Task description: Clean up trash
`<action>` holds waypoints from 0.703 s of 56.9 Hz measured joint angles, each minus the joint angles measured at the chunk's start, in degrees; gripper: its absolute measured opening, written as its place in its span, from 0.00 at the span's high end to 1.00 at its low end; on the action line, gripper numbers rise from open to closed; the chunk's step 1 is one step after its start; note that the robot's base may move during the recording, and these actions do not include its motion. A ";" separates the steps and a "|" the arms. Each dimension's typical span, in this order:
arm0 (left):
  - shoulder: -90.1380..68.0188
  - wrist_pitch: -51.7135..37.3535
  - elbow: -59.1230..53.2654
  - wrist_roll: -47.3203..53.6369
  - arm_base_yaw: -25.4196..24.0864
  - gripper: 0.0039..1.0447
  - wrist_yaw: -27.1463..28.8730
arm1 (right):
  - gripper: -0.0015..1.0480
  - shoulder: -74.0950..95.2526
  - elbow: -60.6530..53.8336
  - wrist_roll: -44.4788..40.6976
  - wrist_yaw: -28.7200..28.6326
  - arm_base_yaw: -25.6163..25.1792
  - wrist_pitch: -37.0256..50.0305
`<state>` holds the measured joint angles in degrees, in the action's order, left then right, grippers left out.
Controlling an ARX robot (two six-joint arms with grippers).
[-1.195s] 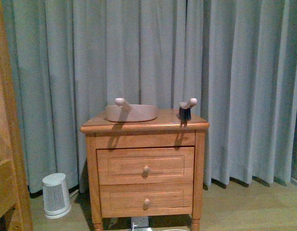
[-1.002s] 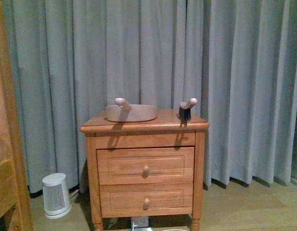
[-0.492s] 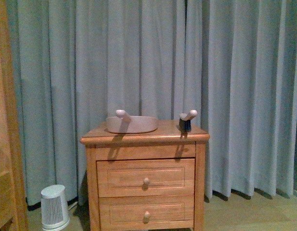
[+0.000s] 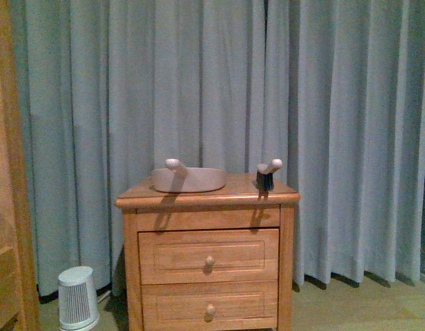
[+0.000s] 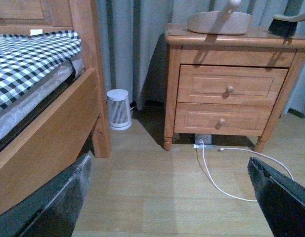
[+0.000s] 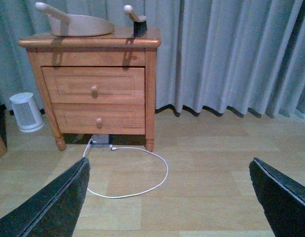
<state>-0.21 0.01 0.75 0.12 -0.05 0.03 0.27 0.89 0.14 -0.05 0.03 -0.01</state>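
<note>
Nothing looks started: the left gripper (image 5: 168,163) and right gripper (image 6: 168,165) hang spread wide and empty, dustpan (image 4: 188,179) and brush (image 4: 266,175) rest on the nightstand (image 4: 206,201), and I see no trash.

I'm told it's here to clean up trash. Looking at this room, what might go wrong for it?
The white cable loops across the floor in front of the nightstand; it might snag anything moving in low. The dustpan and brush sit on top with handles sticking up, so a clumsy reach could knock them off. No trash shows in any view, so it may have to search first.
</note>
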 joint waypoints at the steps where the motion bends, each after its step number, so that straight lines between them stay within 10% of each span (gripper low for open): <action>1: 0.00 0.00 0.00 0.00 0.00 0.07 0.00 | 0.07 0.00 0.00 0.00 0.00 0.00 0.00; 40: 0.00 0.00 0.00 0.00 0.00 0.07 0.00 | 0.07 0.00 0.00 0.02 0.00 0.00 0.00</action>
<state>-0.21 0.01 0.75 0.12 -0.05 0.03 0.27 0.89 0.16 -0.05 0.03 -0.01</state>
